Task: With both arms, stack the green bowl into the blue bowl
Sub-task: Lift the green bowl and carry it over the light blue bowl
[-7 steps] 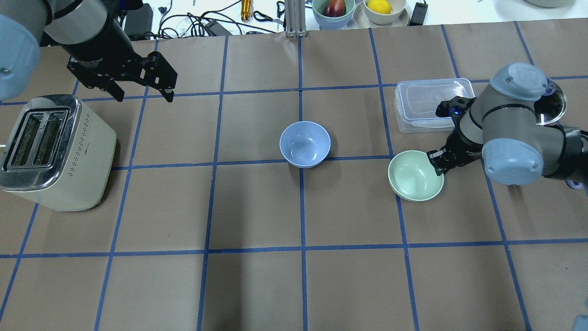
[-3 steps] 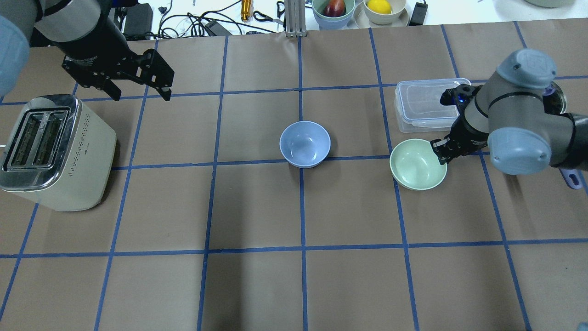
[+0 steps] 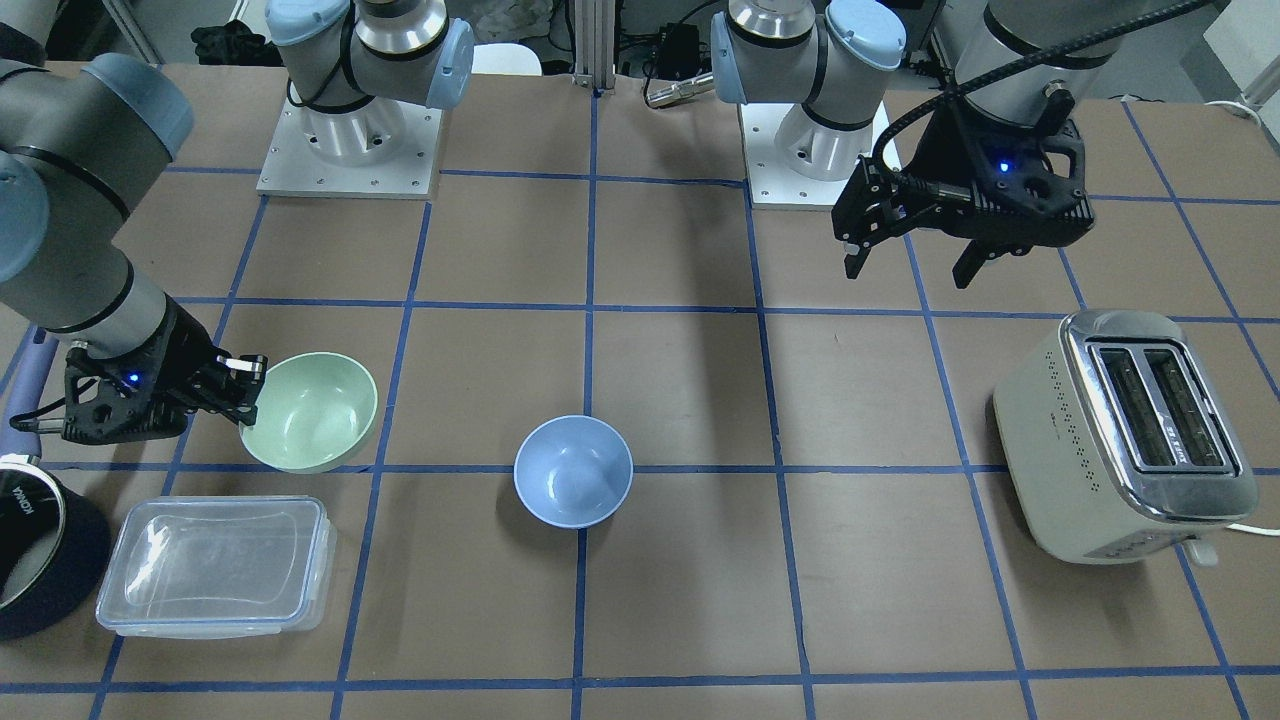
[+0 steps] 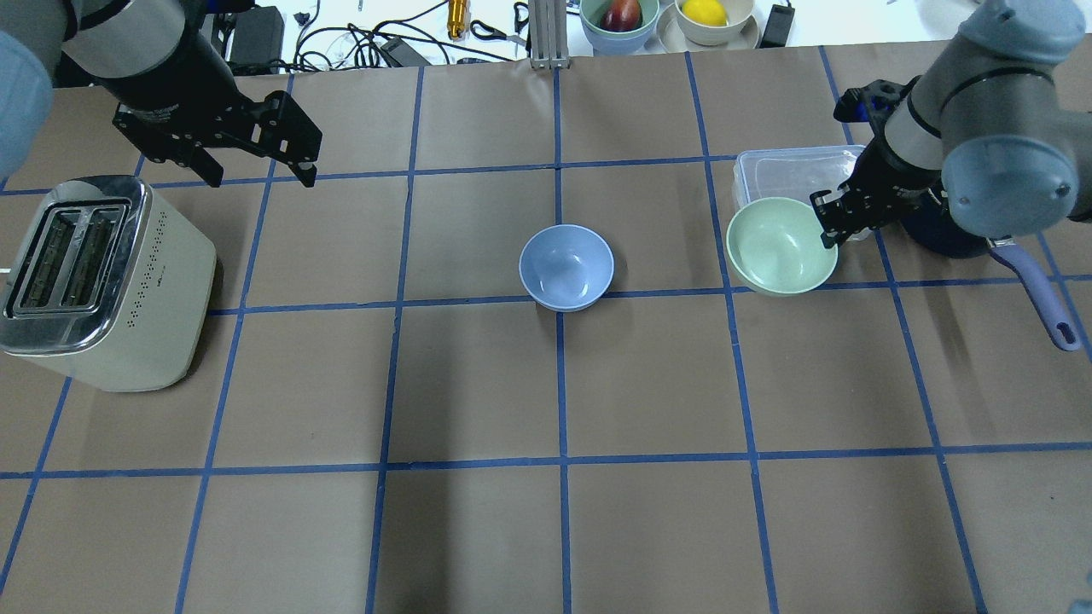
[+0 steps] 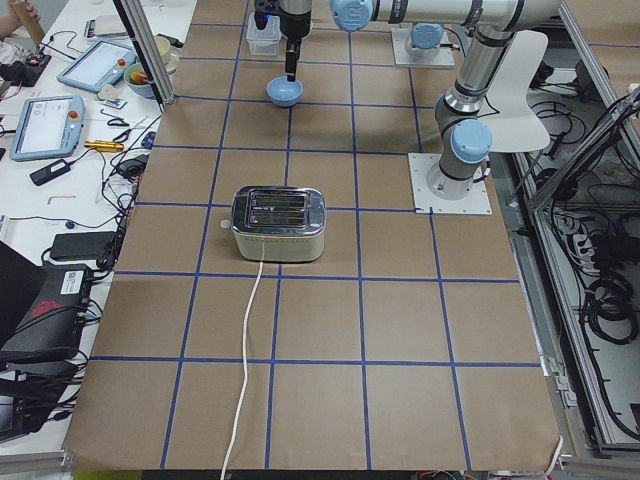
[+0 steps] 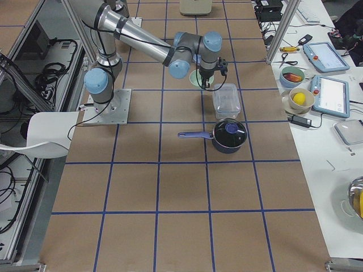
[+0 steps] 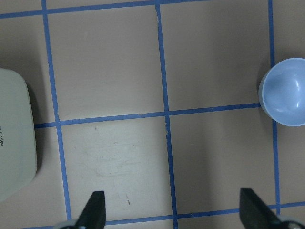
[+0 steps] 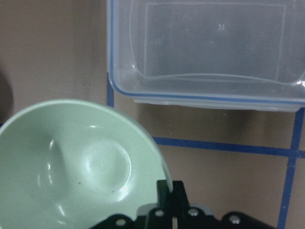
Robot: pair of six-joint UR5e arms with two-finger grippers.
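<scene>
Directions read from the overhead view.

- Right gripper [image 4: 829,223]: clenched on the green bowl [image 4: 780,246], pinching the rim at the bowl's 2 o'clock edge.
- The bowl hangs tilted from that grip, open side up. Its far rim overlaps the near corner of the clear lidded container [image 4: 793,173], which lies at the bowl's 12 o'clock.
- Blue bowl [image 4: 566,267]: upright on the table near the centre, on a tape crossing, nothing inside. The green bowl is at its 3 o'clock, well apart.
- Left gripper [image 4: 261,177]: spread wide, holding nothing, above the table at the blue bowl's 10 o'clock.
- Toaster [image 4: 102,281]: at the blue bowl's 9 o'clock, 2 slots up.
- Navy saucepan [image 6: 228,136]: at the green bowl's 3 o'clock, partly under the right arm.
</scene>
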